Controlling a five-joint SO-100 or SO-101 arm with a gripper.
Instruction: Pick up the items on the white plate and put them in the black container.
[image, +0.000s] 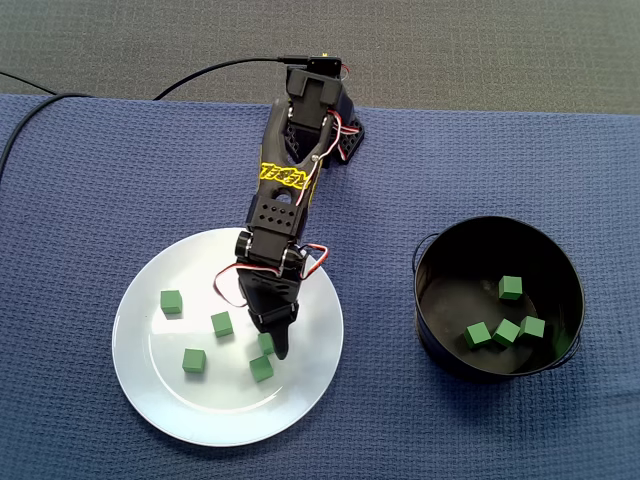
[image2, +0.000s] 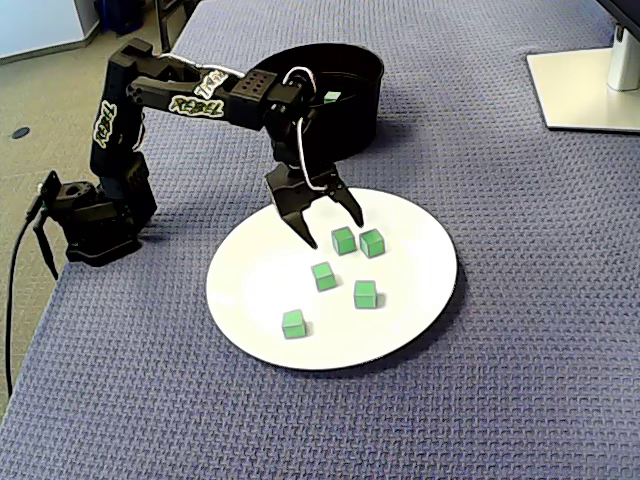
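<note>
Claw (image2: 328, 222) partly open above white plate (image2: 400, 330), lining up on green cube (image2: 343, 240); next: lower, close.

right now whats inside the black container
Four green cubes lie on the black container floor. In a fixed view the arm and near wall hide all but one.

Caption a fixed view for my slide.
Open jaws above five green cubes on white plate; four cubes in black container.
</note>
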